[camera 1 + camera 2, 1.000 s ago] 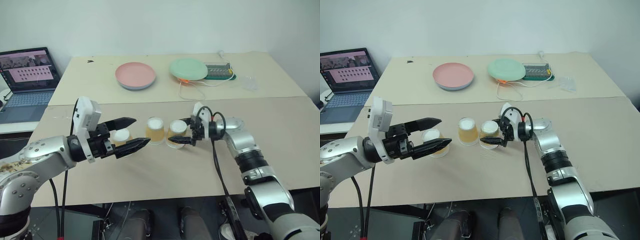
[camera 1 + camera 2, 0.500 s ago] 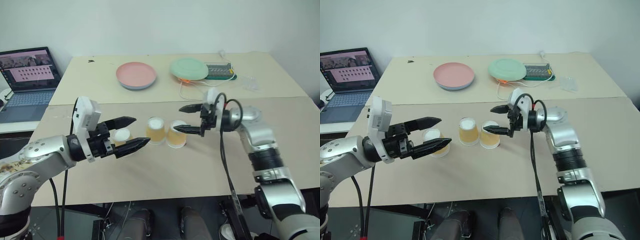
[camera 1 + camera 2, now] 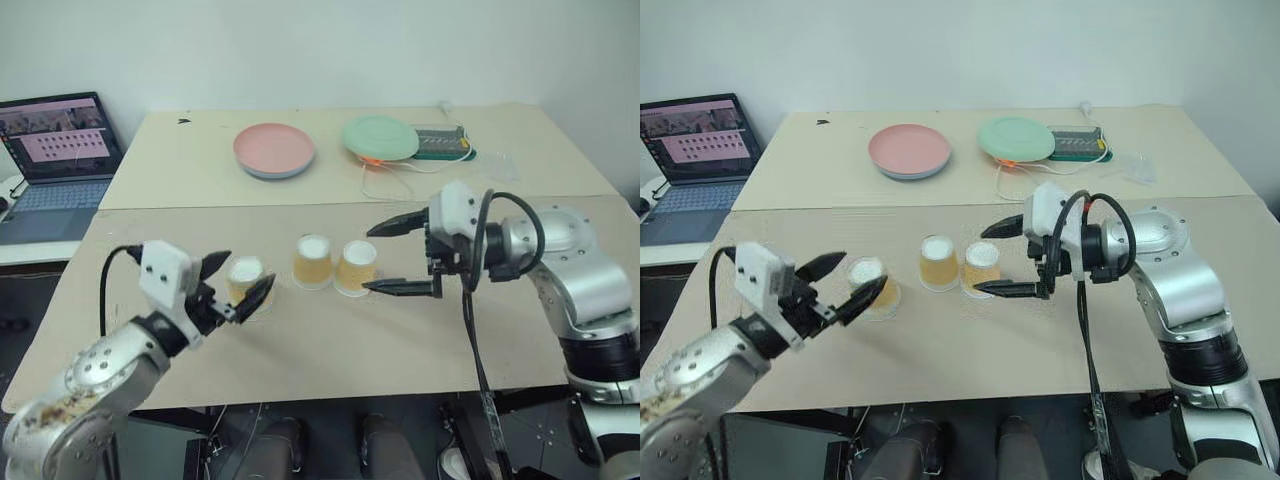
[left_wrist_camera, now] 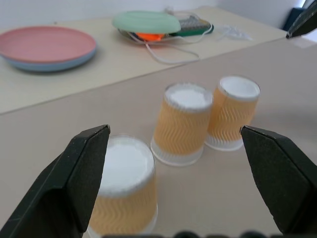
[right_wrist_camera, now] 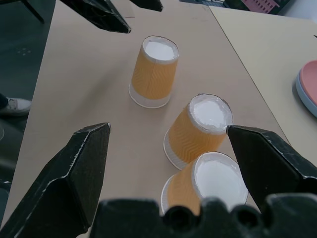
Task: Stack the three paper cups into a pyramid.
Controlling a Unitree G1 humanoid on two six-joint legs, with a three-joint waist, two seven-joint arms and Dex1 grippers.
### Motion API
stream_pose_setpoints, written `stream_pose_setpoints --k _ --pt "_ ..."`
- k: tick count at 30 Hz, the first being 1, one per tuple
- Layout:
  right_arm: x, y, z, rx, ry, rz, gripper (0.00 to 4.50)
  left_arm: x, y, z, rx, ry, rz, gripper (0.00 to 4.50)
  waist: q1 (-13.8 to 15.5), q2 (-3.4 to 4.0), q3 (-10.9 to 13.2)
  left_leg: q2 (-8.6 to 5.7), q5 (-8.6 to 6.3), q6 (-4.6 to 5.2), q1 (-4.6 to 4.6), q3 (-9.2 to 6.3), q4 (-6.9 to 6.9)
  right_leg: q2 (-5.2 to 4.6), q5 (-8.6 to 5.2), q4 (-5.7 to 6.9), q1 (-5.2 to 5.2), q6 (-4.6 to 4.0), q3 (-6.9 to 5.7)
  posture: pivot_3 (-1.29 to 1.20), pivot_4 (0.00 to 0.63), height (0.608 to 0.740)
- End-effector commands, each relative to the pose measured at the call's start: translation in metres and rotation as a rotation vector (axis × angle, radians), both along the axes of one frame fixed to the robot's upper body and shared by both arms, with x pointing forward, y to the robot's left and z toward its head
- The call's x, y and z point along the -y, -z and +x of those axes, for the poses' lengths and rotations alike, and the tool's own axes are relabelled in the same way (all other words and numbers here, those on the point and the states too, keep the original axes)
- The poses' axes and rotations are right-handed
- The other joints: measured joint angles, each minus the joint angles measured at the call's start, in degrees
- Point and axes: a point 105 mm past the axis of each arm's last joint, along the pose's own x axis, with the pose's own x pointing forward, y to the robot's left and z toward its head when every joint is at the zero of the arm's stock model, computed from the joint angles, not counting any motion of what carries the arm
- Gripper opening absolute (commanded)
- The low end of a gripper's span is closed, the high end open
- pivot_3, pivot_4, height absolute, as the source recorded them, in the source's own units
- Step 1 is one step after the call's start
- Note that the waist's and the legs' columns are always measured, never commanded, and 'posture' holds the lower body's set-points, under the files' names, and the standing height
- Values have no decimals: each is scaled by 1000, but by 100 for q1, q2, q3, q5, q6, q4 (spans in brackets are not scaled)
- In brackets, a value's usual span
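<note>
Three paper cups (image 3: 312, 261) upside down, two plates (image 3: 274, 151), two open grippers (image 3: 403, 257)

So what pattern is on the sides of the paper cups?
A wavy zigzag embossing on orange sides of the paper cups, clearest in the left wrist view.

**Arm and gripper pose, both arms**

Left arm: silver forearm entering from the lower left, wrist camera block on top. The left gripper (image 3: 236, 280) points forward and toward the robot's right, roughly level, well above the surface. Its two black fingers (image 4: 84, 168) are spread wide, with nothing clamped between them.

Right arm: silver upper segments rising from the lower right, elbow bent, black cable looping over the wrist. The right gripper (image 3: 400, 255) points toward the robot's left, tilted slightly downward, raised above the surface. Its fingers (image 5: 84, 168) stand far apart, one above the other, holding nothing.
</note>
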Motion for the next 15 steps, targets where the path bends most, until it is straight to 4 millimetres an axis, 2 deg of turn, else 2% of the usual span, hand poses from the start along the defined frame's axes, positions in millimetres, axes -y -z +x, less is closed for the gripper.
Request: stream_pose_setpoints --k 1,7,9,15 --pt "2 -5 1 23 33 1 4412 -7 -3 -1 55 -11 28 4500 34 0 0 0 0 0 0 0 0 -1 0 -4 2 -1 -2 0 150 717" --pt "15 -6 13 5 138 37 4412 -24 3 9 64 -37 69 4500 83 0 0 0 -1 1 -15 -2 0 -4 6 -17 -4 -5 -19 0 150 717" --pt "20 -6 15 6 170 45 4412 -26 6 13 63 -27 77 4500 90 0 0 -1 -1 2 -24 -2 1 -3 26 -17 -11 -33 -20 0 150 717" --pt "27 -9 16 14 222 69 4412 -25 8 25 82 3 87 4500 83 0 0 -1 -1 1 -25 -4 1 -3 25 -18 -8 -29 -27 0 150 717"
